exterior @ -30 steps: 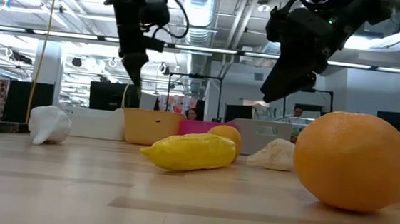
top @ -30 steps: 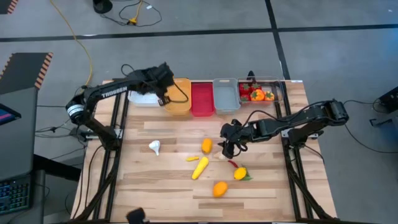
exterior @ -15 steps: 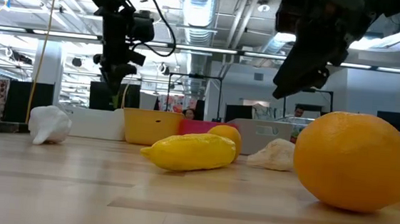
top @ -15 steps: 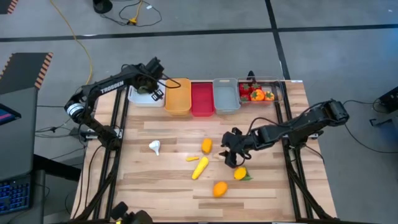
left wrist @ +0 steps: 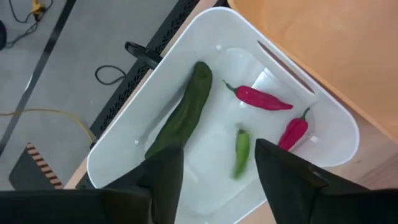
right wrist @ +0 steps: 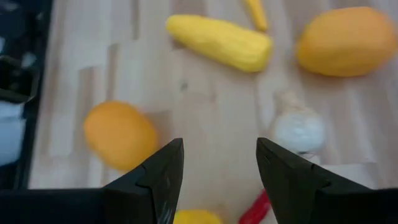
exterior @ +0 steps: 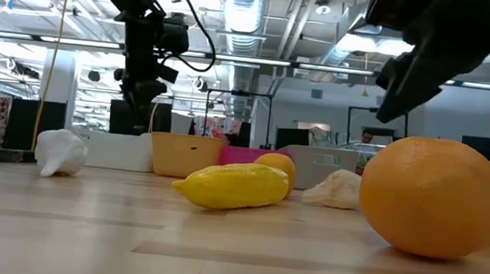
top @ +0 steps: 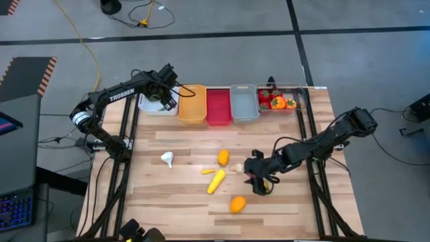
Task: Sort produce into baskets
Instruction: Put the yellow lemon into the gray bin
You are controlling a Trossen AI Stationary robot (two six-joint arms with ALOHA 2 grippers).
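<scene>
My left gripper (top: 163,99) (left wrist: 217,149) hangs open over the white basket (top: 149,105) at the far left. In that basket (left wrist: 323,109) lie a long green piece (left wrist: 182,115), two red chillies (left wrist: 261,98) and a small green chilli (left wrist: 241,151), blurred, below the open fingers. My right gripper (top: 259,180) (right wrist: 219,146) is open above the table, over a yellow lemon (top: 269,187) and a red chilli (right wrist: 260,208). Yellow corn (top: 216,181), an orange fruit (top: 237,204), an orange pepper (top: 223,157) and two garlic bulbs (top: 167,159) (top: 236,169) lie loose on the wood.
The orange (top: 193,104), red (top: 218,106), grey (top: 244,103) and clear (top: 295,91) baskets stand in a row along the far edge; the clear one holds red and orange produce. A small yellow chilli (top: 207,171) lies by the corn. Bare wood shows at the near left.
My left gripper has gone toward the table's left edge, from over the orange basket to over the white one, and has opened. My right gripper, still open, has moved toward the table's near edge, to above the lemon and red chilli.
</scene>
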